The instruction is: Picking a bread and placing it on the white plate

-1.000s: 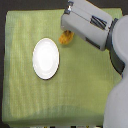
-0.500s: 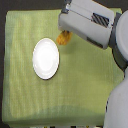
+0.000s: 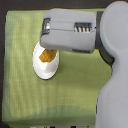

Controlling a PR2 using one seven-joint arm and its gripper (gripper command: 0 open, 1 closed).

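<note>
The bread [image 3: 47, 55] shows as a golden-orange lump over the upper half of the white plate [image 3: 46, 70], in the exterior view's left half. My gripper [image 3: 49, 49] reaches down from the big grey arm casing [image 3: 75, 31] straight onto the bread. The casing hides most of the fingers and the plate's top rim. The bread's upper end is tucked under the gripper, which appears shut on it. I cannot tell whether the bread rests on the plate or hangs just above it.
A green-yellow cloth [image 3: 25, 100] covers the table under the plate. The robot's grey body [image 3: 112, 95] fills the exterior view's right side. A dark strip runs along the table's bottom edge [image 3: 50, 125].
The arm has swung toward the exterior view's left and downward, carrying the bread from beside the plate's upper right to over the plate.
</note>
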